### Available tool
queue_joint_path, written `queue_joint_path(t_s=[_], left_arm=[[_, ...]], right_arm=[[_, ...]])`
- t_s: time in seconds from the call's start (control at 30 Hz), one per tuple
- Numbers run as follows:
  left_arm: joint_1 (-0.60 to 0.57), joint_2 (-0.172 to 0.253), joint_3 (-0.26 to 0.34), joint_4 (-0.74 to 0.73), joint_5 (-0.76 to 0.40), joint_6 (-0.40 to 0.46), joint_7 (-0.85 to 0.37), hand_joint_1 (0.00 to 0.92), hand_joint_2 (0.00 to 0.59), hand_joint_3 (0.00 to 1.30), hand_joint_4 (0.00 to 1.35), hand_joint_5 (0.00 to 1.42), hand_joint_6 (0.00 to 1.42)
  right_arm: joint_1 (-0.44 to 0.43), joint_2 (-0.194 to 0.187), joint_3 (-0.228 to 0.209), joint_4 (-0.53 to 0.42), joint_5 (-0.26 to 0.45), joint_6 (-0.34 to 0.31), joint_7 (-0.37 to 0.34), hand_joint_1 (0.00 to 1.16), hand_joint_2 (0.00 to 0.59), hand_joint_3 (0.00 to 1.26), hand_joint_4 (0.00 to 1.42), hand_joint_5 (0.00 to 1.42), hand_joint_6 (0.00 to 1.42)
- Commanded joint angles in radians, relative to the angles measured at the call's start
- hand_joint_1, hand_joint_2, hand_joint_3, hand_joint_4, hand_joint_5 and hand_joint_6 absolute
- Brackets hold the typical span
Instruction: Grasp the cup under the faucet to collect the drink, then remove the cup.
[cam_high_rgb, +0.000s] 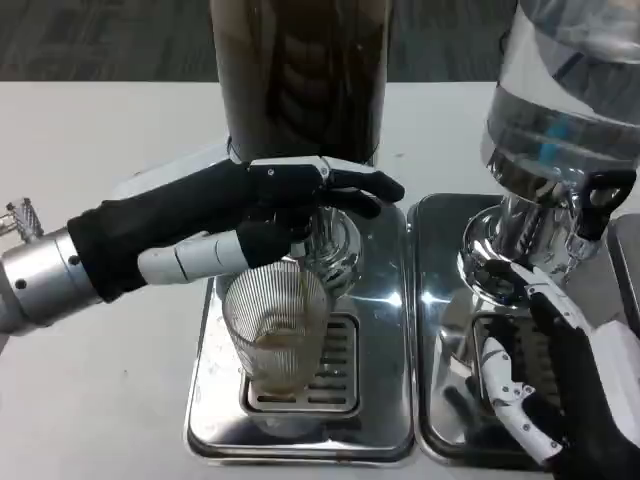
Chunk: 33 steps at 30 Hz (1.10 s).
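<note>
You see a clear ribbed cup (277, 325) on a glossy polished-metal drip tray (385, 400); the left hand (250, 215) wears matt black cloth.

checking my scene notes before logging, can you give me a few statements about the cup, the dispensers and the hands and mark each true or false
1. The ribbed clear cup stands on the drip tray under the dark dispenser. True.
2. The cup is full to the brim. False: only a shallow layer of brownish drink shows at its bottom.
3. The left hand is up by the dark dispenser's tap, above the cup. True.
4. The right hand holds the cup. False: it is over the other tray, under the clear dispenser, apart from the cup.
5. The cup lies on its side. False: it stands upright.
</note>
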Motion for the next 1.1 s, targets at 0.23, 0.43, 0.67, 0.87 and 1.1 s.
queue_joint_path(t_s=[0.23,0.43,0.67,0.87,1.1], left_arm=[[0.023,0.019,-0.053,-0.031,0.047,-0.094,-0.012,0.0,0.102,0.25,0.15,0.2,0.14],[0.02,0.04,-0.067,-0.011,0.107,-0.173,0.013,0.0,0.104,0.25,0.15,0.2,0.14],[0.022,0.053,-0.079,0.002,0.109,-0.189,0.037,0.0,0.106,0.25,0.15,0.2,0.14],[0.026,0.06,-0.082,0.0,0.101,-0.187,0.047,0.0,0.106,0.25,0.15,0.19,0.14],[0.03,0.064,-0.085,-0.004,0.094,-0.181,0.055,0.0,0.107,0.25,0.15,0.19,0.14]], right_arm=[[-0.003,-0.005,-0.014,-0.011,0.012,0.016,0.016,0.44,0.586,0.21,0.11,0.1,0.1],[-0.007,-0.009,-0.019,-0.012,0.015,0.016,0.022,0.44,0.586,0.21,0.11,0.1,0.1],[-0.011,-0.014,-0.025,-0.013,0.02,0.013,0.029,0.44,0.586,0.21,0.11,0.1,0.1],[-0.005,-0.042,-0.035,-0.035,0.116,-0.066,0.045,0.44,0.543,0.21,0.11,0.12,0.1],[-0.006,-0.049,-0.033,-0.047,0.177,-0.066,0.085,0.48,0.457,0.2,0.14,0.17,0.14]])
